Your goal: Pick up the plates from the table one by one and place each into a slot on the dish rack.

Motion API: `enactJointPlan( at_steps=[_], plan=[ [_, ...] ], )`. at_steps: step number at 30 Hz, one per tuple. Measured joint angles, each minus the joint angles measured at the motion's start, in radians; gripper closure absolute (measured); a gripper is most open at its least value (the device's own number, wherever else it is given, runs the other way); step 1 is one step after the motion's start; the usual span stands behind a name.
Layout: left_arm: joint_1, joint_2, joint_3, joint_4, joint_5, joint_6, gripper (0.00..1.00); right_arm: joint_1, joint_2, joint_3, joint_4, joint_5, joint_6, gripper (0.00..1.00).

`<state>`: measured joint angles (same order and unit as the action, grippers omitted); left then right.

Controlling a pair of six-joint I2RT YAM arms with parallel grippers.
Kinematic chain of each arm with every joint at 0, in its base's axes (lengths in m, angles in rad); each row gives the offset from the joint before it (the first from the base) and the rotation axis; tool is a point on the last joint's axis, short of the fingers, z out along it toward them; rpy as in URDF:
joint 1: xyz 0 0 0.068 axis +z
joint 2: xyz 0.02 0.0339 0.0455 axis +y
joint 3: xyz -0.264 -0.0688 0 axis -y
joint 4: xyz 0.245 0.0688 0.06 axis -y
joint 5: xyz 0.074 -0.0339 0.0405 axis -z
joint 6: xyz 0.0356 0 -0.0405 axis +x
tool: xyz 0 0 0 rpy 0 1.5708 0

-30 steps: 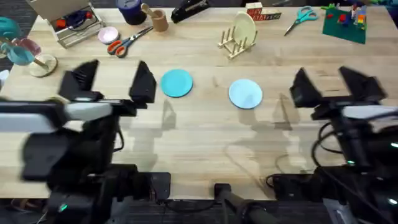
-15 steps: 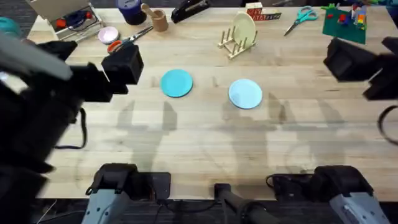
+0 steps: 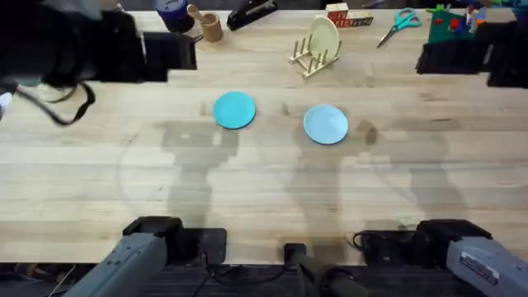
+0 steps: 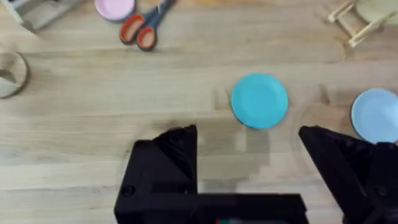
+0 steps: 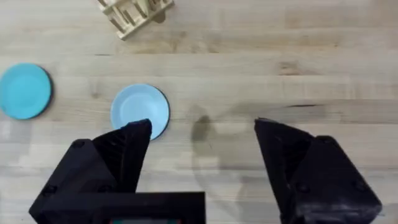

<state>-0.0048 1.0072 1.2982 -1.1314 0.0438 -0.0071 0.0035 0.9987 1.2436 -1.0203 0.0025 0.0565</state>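
Observation:
On the table (image 3: 247, 190) the turquoise plate (image 3: 234, 110) lies flat at the middle, and the sky-blue plate (image 3: 326, 124) lies flat to its right. The dish rack (image 3: 313, 51) stands behind them with a cream-yellow plate upright in one slot. My left arm (image 3: 82, 49) hangs high and blurred at the far left. Its gripper (image 4: 245, 134) is open and empty above the table, near the turquoise plate (image 4: 259, 100). My right arm (image 3: 470, 54) hangs high at the far right. Its gripper (image 5: 202, 127) is open and empty, high above the table, well to the right of the sky-blue plate (image 5: 140, 109).
Orange-handled scissors (image 4: 143, 31) and a pink lid (image 4: 115, 7) lie at the far left. Along the far edge are a black stapler (image 3: 252, 12), a wooden cup (image 3: 210, 26), teal scissors (image 3: 400, 21) and a green plate with bricks (image 3: 458, 29).
Both arms have risen and swung from the near side toward the far corners, left arm to the far left, right arm to the far right. The plates have not moved.

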Motion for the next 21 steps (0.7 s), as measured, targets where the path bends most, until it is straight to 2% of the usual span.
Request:
enactJointPlan(
  at_steps=[6,14,15,20,21],
  plan=[
    [0.0,0.117,0.031,-0.009,0.016,0.0,0.008,0.0,0.107,0.019,-0.005,0.0,0.0,0.005],
    [0.0,0.145,0.031,-0.009,0.017,0.0,0.006,0.0,0.121,0.02,-0.006,0.0,0.0,0.005],
    [0.0,0.145,0.031,-0.01,0.018,-0.002,0.076,0.0,0.12,0.02,-0.005,0.0,0.0,0.005],
    [0.0,0.146,0.031,-0.01,0.051,-0.001,0.841,0.0,0.121,0.02,-0.006,0.0,0.0,0.005],
    [0.0,0.146,0.031,-0.01,0.069,0.0,0.932,0.0,0.121,0.02,-0.006,0.0,0.0,0.005]
  ],
)
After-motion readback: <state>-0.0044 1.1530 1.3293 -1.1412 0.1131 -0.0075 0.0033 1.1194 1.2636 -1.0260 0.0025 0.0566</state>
